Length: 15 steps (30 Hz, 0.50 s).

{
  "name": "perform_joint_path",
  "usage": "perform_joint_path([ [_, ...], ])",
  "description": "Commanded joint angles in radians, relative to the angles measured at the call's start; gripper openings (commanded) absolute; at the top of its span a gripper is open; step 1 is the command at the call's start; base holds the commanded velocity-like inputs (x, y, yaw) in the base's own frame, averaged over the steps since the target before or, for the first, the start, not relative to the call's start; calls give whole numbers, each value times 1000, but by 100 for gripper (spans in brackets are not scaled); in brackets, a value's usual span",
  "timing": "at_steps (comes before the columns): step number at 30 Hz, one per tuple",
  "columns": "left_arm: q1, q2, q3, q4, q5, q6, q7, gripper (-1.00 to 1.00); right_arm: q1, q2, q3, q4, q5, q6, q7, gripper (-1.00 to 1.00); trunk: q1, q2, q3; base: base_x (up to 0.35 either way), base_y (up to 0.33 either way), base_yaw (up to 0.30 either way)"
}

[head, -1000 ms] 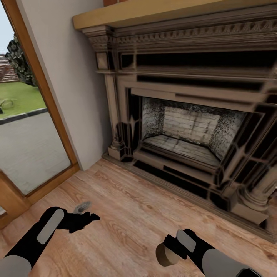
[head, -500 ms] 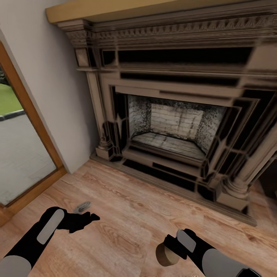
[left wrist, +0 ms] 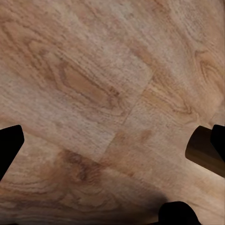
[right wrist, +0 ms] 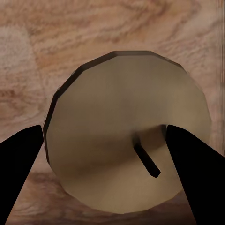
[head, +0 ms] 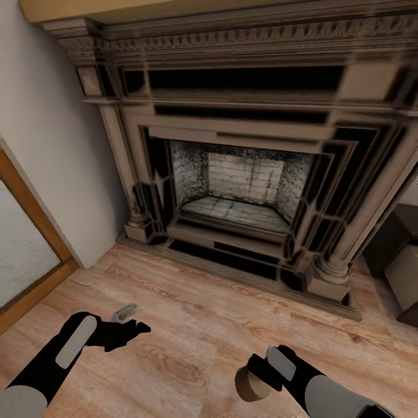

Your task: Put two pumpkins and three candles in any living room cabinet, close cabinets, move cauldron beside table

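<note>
- right pincer [head: 255, 377]: we grip the short, stubby beige wax candle [right wrist: 126, 140] between both fingers, wick end facing the wrist camera.
- handling: likely light, stiff, smooth-sided; we clamp across the round wall, mid-height.
- left pincer [head: 136, 330]: spread apart, holding nothing, above the wooden plank floor [left wrist: 93, 84].

Beige stubby candle [right wrist: 126, 145], dark wick, clamped in right gripper [right wrist: 105, 164]

Ornate fireplace [head: 244, 174], wood floor [head: 191, 325]
</note>
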Motion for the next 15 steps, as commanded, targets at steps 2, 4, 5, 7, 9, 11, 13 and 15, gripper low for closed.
perform_joint_path([
  [2,0,1,-3,-1,10,1,8,100,-1,0,6,-2,-8,2,-7,-100,0,0,-3,0,0,-219],
  [4,0,1,-2,-1,10,1,8,100,-1,0,6,-2,-8,2,-6,-100,0,0,-5,0,0,-219],
  [5,0,1,-2,-1,10,1,8,100,-1,0,6,-2,-8,2,-5,-100,0,0,-6,0,0,-219],
  [7,0,1,-2,-1,10,1,8,100,-1,0,6,-3,-8,2,-4,-100,0,0,-9,0,0,-208],
  [9,0,1,-2,-1,10,1,8,100,-1,0,6,-3,-8,2,-4,-100,0,0,-11,0,0,-169],
  [11,0,1,-3,-1,10,1,8,100,-1,0,6,-3,-7,2,-4,-100,0,0,-12,0,0,-78],
  [13,0,1,-3,-1,10,1,8,100,-1,0,6,-3,-7,2,-4,-100,0,0,-13,0,0,-32],
  [15,0,1,-3,-1,10,1,8,100,-1,0,6,-3,-7,1,-3,-100,0,0,-13,0,0,-10],
])
